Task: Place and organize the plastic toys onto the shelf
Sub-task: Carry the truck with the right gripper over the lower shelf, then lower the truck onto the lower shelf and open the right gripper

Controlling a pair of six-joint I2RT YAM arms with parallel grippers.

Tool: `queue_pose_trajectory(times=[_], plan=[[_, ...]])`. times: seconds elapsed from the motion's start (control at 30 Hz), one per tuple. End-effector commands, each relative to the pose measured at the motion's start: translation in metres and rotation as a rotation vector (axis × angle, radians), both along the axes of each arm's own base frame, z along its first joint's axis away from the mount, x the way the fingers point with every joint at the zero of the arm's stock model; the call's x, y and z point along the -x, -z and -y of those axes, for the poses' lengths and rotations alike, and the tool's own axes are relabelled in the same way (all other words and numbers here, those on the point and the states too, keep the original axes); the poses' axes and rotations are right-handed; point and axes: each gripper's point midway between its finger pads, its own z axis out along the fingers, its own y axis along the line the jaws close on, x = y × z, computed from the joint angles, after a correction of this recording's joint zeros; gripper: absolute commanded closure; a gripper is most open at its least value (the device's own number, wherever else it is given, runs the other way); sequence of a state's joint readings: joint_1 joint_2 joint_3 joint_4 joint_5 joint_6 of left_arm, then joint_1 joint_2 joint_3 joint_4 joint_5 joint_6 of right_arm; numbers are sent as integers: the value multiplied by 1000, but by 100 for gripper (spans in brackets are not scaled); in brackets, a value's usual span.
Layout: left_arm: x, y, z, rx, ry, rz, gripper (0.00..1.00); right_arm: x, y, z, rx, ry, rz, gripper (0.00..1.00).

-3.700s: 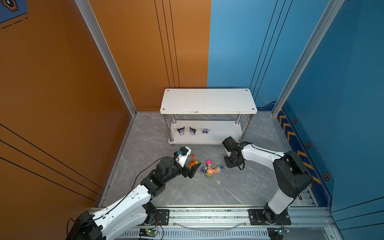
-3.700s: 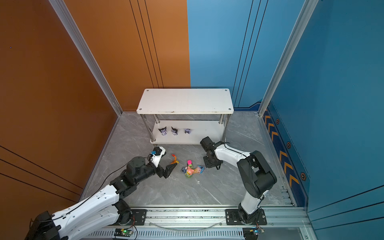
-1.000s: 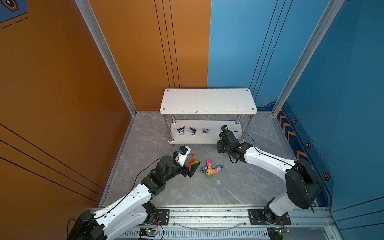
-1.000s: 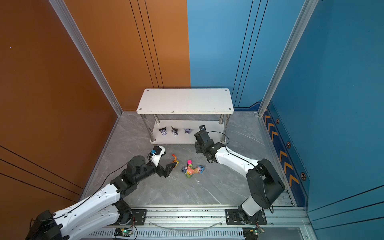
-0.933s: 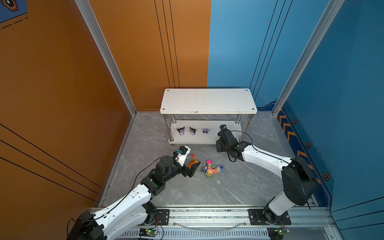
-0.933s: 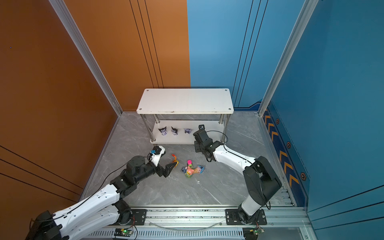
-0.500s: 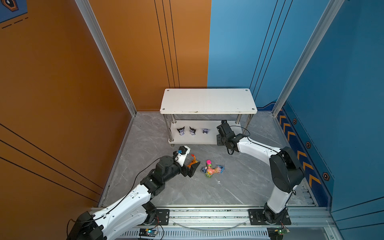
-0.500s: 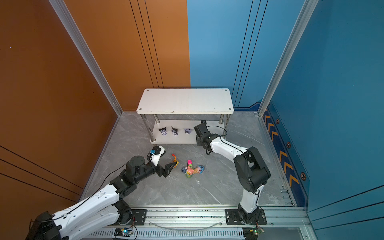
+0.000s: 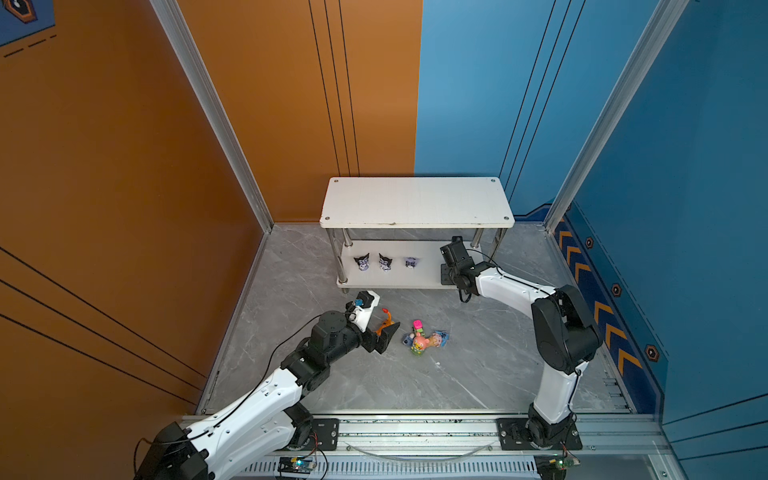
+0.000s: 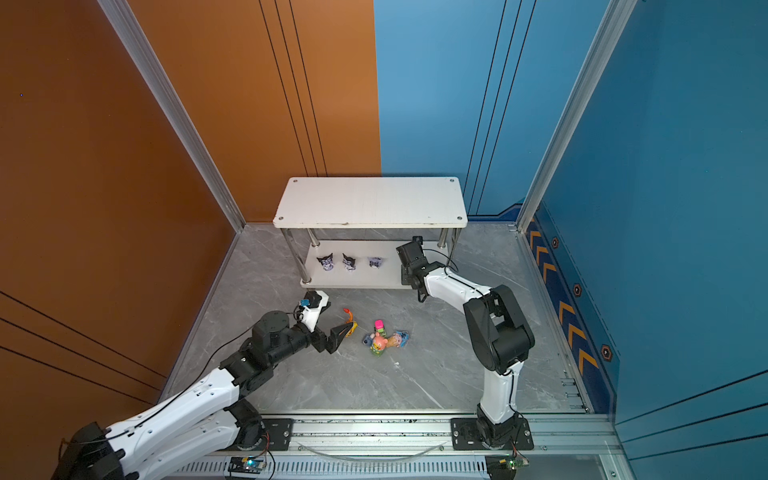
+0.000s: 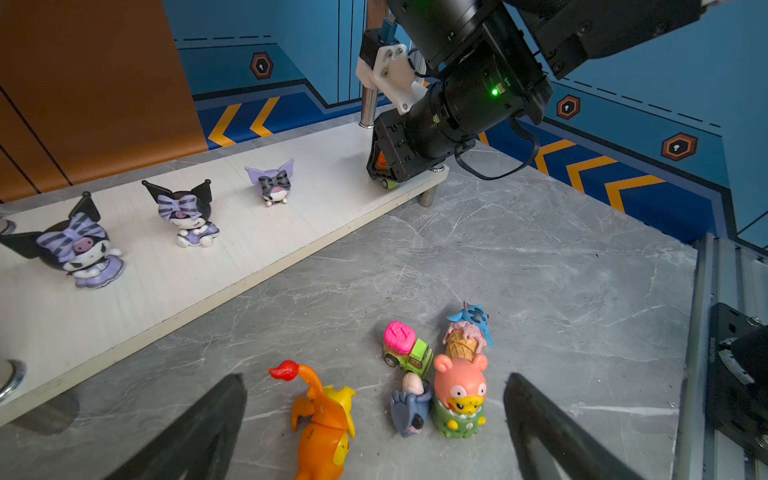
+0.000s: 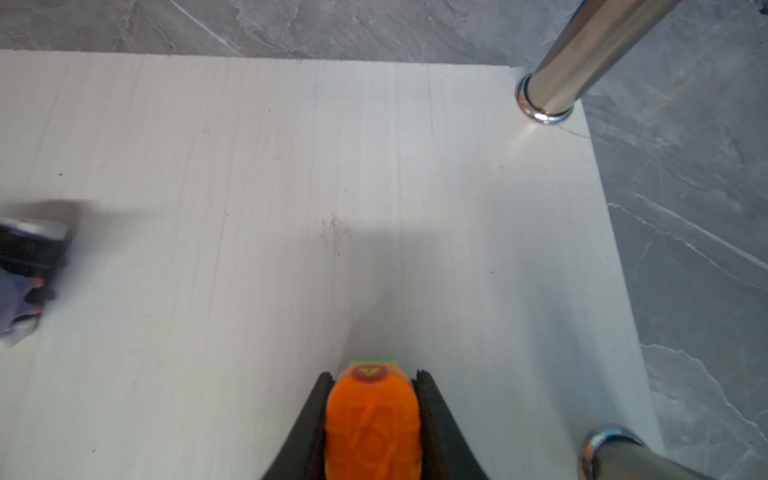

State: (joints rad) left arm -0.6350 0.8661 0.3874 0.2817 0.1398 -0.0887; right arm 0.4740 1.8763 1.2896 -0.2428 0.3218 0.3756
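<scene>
block (image 12: 370, 424) | in right tool (image 12: 372, 374) | at shelf (image 12: 249, 166) front-right corner, board open beyond

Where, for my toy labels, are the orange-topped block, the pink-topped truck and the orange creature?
orange-topped block (image 12: 371, 419): right wrist view, on its orange top.
pink-topped truck (image 11: 400, 336): left wrist view, on its pink top.
orange creature (image 11: 319, 432): left wrist view, on its body.

You're working in a robot lab's test cell: orange wall panels (image 9: 124, 166) and blue wall panels (image 9: 685, 166) held in aluminium framing (image 9: 208, 104), a grey stone-look floor (image 9: 478, 365), chevron hazard stripes (image 9: 603, 311) (orange on dark blue), and the left arm (image 9: 257, 399) and right arm (image 9: 557, 386) bolted to a metal rail (image 9: 415, 432) along the front edge.
</scene>
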Motion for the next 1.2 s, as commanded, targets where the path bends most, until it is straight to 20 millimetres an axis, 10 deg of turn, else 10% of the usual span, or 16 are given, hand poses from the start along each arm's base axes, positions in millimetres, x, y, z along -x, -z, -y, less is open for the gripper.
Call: queue_pose_trajectory(times=[0.0, 1.17], plan=[[-1, -3, 1, 20, 6, 2, 2, -13, -3, 14, 8, 71, 33, 75], [-4, -3, 0, 25, 3, -1, 2, -42, 2, 44, -2, 176, 51, 63]])
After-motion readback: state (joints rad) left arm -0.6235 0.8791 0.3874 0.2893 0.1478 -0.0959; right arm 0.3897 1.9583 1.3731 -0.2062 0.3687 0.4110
